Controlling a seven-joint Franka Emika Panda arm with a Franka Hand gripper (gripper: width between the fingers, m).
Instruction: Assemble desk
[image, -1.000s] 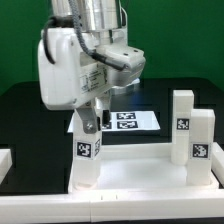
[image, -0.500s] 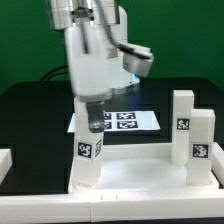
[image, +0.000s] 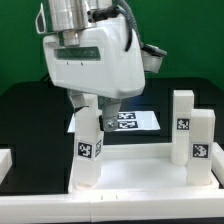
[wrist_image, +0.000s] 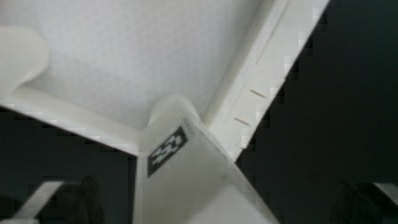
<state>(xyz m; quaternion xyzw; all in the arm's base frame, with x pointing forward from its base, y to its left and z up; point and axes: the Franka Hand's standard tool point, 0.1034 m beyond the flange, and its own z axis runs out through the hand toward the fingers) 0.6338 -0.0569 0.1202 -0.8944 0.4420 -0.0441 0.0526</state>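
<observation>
The white desk top (image: 135, 176) lies flat at the front of the black table, with its rim showing in the wrist view (wrist_image: 267, 75). Three tagged white legs stand on it: one at the exterior view's left (image: 88, 152) and two at the right (image: 183, 125) (image: 202, 146). My gripper (image: 90, 118) hangs straight over the left leg, fingers down on either side of its top. In the wrist view the gripper (wrist_image: 222, 205) straddles that leg (wrist_image: 187, 165). Both dark fingers (wrist_image: 68, 200) stand clear of its sides, so the gripper is open.
The marker board (image: 135, 120) lies on the black table behind the desk top, partly hidden by the hand. A white part (image: 5, 160) shows at the exterior view's left edge. A green wall stands behind the table.
The hand has turned about its vertical axis over the left leg, so its broad white face now faces the camera. The leg and desk top have not visibly moved.
</observation>
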